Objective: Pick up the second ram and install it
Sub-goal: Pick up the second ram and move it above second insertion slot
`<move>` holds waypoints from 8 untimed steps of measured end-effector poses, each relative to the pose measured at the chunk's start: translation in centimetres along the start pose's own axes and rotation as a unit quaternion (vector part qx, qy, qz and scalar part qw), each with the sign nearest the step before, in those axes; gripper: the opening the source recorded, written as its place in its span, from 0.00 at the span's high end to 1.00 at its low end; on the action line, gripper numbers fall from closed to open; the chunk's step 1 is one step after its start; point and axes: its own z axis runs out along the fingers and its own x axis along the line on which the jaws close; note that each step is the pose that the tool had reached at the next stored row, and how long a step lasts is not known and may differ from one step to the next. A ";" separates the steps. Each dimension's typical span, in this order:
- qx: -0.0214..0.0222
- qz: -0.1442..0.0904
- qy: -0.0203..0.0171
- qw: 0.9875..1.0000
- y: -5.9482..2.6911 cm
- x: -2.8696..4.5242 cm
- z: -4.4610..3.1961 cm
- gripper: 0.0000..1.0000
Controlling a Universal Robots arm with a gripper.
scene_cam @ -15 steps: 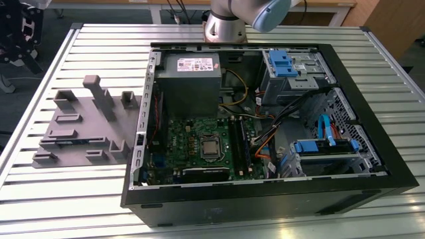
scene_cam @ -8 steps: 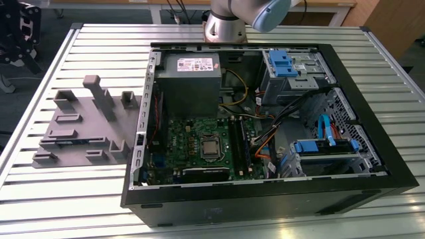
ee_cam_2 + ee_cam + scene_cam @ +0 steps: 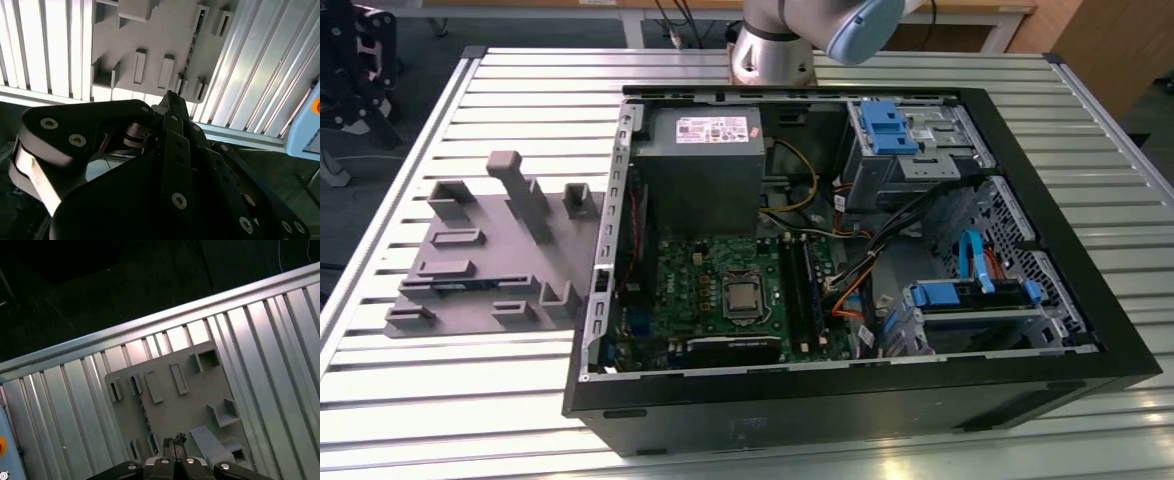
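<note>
While hanging well above the desk (image 3: pixel 280 340), no grip on anything yet: claw (image 3: pixel 175 441) with tips drawn together and nothing between them, poised over the grey tray (image 3: pixel 175 410) in both wrist views. Under the claw and well apart from it, seated in the tray, the second ram (image 3: pixel 147 422): standing on its long edge, apparently held at its ends by slotted blocks, thin top edge turned up toward the claw, flat faces turned sideways. Long axis lying level, along the slats of the desk; in the exterior view running between that view's left and right, one end aimed toward the computer case (image 3: pixel 854 400). Likely trouble at the tray first: with so narrow an edge to catch, easy to come down off-centre and pinch a block instead of the board, or to grip near one end and tilt the stick, jamming it in its slots or dragging the light tray along. Tips not yet parted, so also a chance of pressing straight onto the chips. Farther off, inside the case, more trouble on the green motherboard (image 3: pixel 687 270): sockets (image 3: pixel 803 290) there set crosswise to the ram's present axis, so any leftover twist or a reversed end liable to bind rather than seat. Loose cables (image 3: pixel 850 275) just beside those sockets, easy to snag or trap.
</note>
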 end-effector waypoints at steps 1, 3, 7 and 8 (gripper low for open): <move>0.000 -0.009 0.000 1.000 0.00 0.00 0.03 0.89; 0.000 -0.028 0.001 1.000 0.00 0.00 0.11 0.89; -0.001 -0.064 0.002 0.998 0.00 0.00 0.24 0.89; -0.001 -0.072 0.002 0.997 -0.01 0.01 0.27 0.89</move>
